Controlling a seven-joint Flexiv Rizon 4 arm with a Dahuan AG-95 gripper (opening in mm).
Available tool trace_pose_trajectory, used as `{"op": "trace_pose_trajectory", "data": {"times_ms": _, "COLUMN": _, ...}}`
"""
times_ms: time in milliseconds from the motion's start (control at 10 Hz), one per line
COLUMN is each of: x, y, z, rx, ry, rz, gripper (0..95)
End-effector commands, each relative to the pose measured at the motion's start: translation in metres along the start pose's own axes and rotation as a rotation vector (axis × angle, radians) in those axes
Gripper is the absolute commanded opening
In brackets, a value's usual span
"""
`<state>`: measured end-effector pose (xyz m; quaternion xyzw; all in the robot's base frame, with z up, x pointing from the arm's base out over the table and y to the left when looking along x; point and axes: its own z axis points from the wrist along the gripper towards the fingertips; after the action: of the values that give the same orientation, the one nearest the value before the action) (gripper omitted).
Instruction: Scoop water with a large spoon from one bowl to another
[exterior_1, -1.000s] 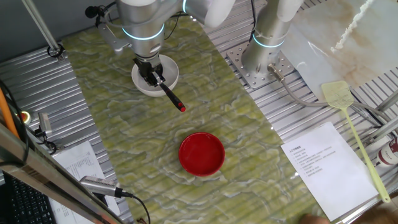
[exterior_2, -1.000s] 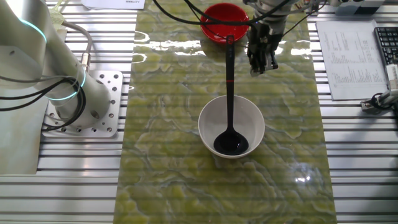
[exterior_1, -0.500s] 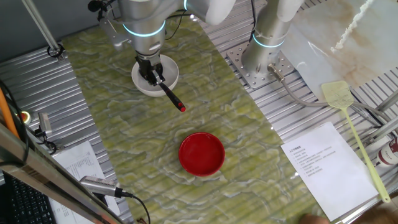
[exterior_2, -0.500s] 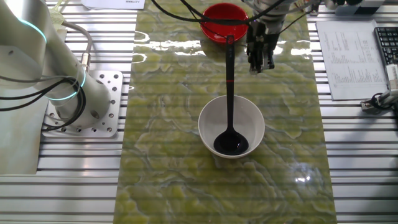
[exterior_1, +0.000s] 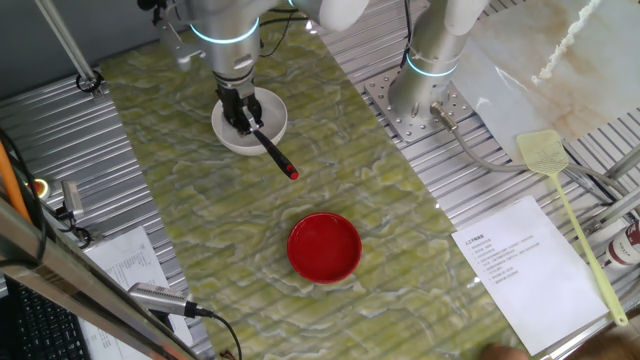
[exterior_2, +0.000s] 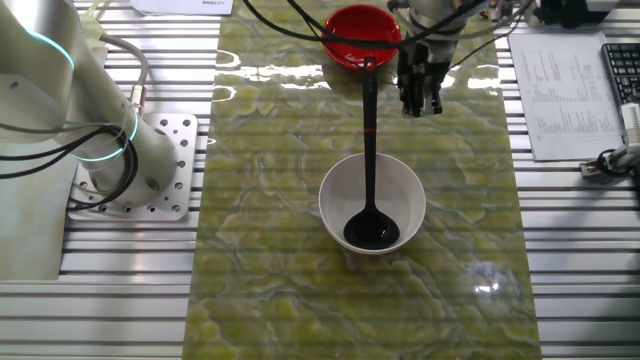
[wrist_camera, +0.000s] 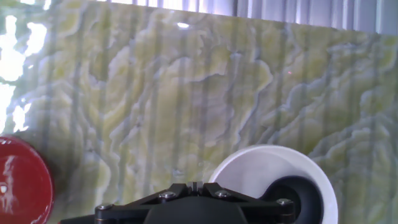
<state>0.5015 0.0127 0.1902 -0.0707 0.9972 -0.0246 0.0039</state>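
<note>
Gripper (exterior_2: 420, 95) empty, finger gap unreadable; large spoon (exterior_2: 368, 150) propped in white bowl (exterior_2: 372, 203). Misjudge your approach, handle tips out.

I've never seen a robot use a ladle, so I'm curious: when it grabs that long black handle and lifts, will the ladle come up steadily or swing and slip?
The ladle looks rigid, so it probably won't flop. Its handle is thin and smooth, so it may twist between the fingers. The deep scoop, sitting in the white bowl, lies far from the red tip, so that end will likely sag.
</note>
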Motion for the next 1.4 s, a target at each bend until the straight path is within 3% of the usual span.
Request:
{"op": "trace_pose_trajectory", "data": {"times_ms": 100, "x": -0.002, "y": 0.000, "z": -0.001, "rx": 0.005, "ry": 0.001, "rz": -0.044, "gripper": 0.0}}
{"op": "trace_pose_trajectory", "data": {"times_ms": 200, "x": -0.003, "y": 0.000, "z": -0.001, "rx": -0.011, "ry": 0.005, "rz": -0.072, "gripper": 0.0}}
{"op": "trace_pose_trajectory", "data": {"times_ms": 300, "x": -0.004, "y": 0.000, "z": -0.001, "rx": -0.007, "ry": 0.017, "rz": -0.114, "gripper": 0.0}}
{"op": "trace_pose_trajectory", "data": {"times_ms": 400, "x": -0.006, "y": 0.000, "z": -0.001, "rx": 0.007, "ry": 0.053, "rz": -0.163, "gripper": 0.0}}
{"op": "trace_pose_trajectory", "data": {"times_ms": 500, "x": -0.007, "y": -0.001, "z": 0.001, "rx": -0.012, "ry": 0.063, "rz": -0.207, "gripper": 0.0}}
{"op": "trace_pose_trajectory", "data": {"times_ms": 700, "x": -0.010, "y": -0.004, "z": 0.007, "rx": -0.060, "ry": 0.055, "rz": -0.338, "gripper": 0.0}}
{"op": "trace_pose_trajectory", "data": {"times_ms": 800, "x": -0.009, "y": -0.004, "z": 0.007, "rx": -0.047, "ry": 0.079, "rz": -0.423, "gripper": 0.0}}
{"op": "trace_pose_trajectory", "data": {"times_ms": 900, "x": -0.009, "y": -0.004, "z": 0.007, "rx": -0.036, "ry": 0.085, "rz": -0.455, "gripper": 0.0}}
{"op": "trace_pose_trajectory", "data": {"times_ms": 1100, "x": -0.010, "y": -0.002, "z": 0.008, "rx": -0.061, "ry": 0.066, "rz": -0.586, "gripper": 0.0}}
{"op": "trace_pose_trajectory", "data": {"times_ms": 1200, "x": -0.011, "y": -0.001, "z": 0.009, "rx": -0.062, "ry": 0.059, "rz": -0.753, "gripper": 19.0}}
{"op": "trace_pose_trajectory", "data": {"times_ms": 1400, "x": -0.011, "y": 0.001, "z": 0.010, "rx": -0.076, "ry": 0.043, "rz": -0.815, "gripper": 19.0}}
